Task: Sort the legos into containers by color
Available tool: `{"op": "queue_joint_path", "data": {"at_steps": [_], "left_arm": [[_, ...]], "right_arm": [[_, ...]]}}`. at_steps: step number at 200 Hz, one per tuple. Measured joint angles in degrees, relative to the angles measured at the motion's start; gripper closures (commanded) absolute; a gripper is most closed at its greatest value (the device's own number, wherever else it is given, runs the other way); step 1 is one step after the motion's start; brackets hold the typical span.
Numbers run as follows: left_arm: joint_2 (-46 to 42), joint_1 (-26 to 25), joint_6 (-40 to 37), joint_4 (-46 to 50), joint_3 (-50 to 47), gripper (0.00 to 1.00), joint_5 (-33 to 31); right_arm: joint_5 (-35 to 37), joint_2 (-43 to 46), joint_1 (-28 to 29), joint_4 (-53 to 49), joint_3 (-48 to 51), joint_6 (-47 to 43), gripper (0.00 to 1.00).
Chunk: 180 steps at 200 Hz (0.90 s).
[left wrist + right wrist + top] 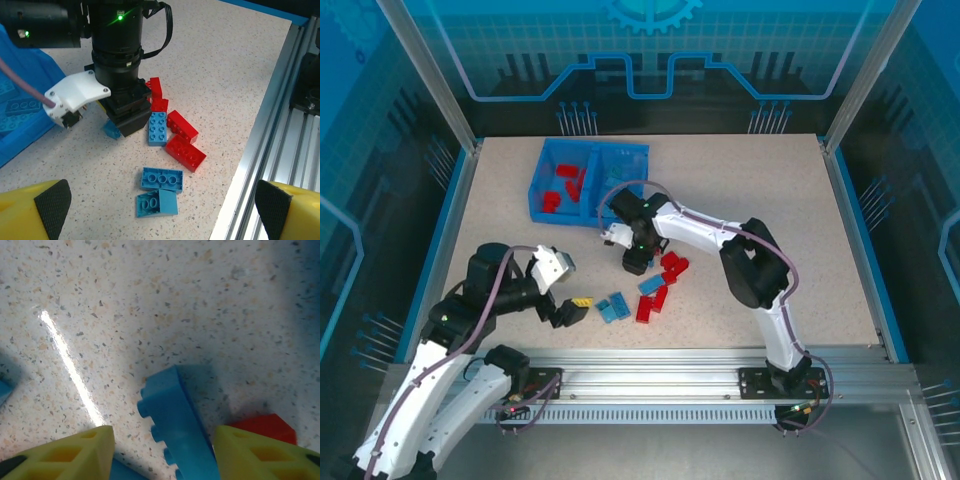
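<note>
Legos [660, 285] lie loose on the table [770, 200] near the blue tray [538, 178], with some red ones in its left compartment. One light blue lego [175, 425], tipped on edge, sits between the parted fingers of the right gripper [162, 432], clear of the left finger. The left gripper [162, 200] gapes wide, holding nothing

The desk [740, 180] was a pale, speckled stone-look slab, bordered on its sides by a blue edging [862, 250] and along the near side by a ribbed aluminium rail [650, 370]. Around it stood clear blue-tinted panels [650, 60] printed with a fine grid, circuit-like outlines and a gear motif [650, 10], held by slanting aluminium posts [425, 70]. Overhead light left a bright glare streak [70, 370] across the glossy desk surface in the right wrist view.
</note>
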<state>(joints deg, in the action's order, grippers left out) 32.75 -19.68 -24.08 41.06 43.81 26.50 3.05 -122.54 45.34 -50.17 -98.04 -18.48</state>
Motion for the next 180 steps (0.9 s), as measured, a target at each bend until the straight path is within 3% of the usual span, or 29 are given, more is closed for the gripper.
{"op": "queue_joint_path", "data": {"at_steps": [35, 54, 71, 88, 136, 180], "left_arm": [[0.92, 0.00, -0.33, -3.37, -1.81, 0.01, 0.11], [1.38, 0.00, -0.31, -5.38, -2.91, 0.01, -0.09], [1.60, 0.00, -0.26, -6.95, -3.85, 0.01, -0.15], [1.66, 0.00, -0.26, -7.76, -4.44, 0.01, -0.20], [1.68, 0.00, -0.26, -9.46, -4.92, 0.01, -1.44], [0.35, 0.00, 0.07, -10.69, -6.32, 0.01, -2.99]], "right_arm": [[2.47, -0.94, 1.92, -0.22, 0.00, -0.31, 0.60], [3.80, -0.98, 2.56, -0.33, 0.00, -0.26, 0.59], [5.62, -1.22, 2.97, -0.37, 0.00, -0.33, 0.50], [7.52, -1.88, 3.39, -0.39, 0.00, -0.92, 0.50], [7.02, -3.69, 3.87, -0.68, 0.00, -0.83, 0.77], [3.87, 1.01, 3.85, 2.27, 0.35, 0.85, 0.85]]}}
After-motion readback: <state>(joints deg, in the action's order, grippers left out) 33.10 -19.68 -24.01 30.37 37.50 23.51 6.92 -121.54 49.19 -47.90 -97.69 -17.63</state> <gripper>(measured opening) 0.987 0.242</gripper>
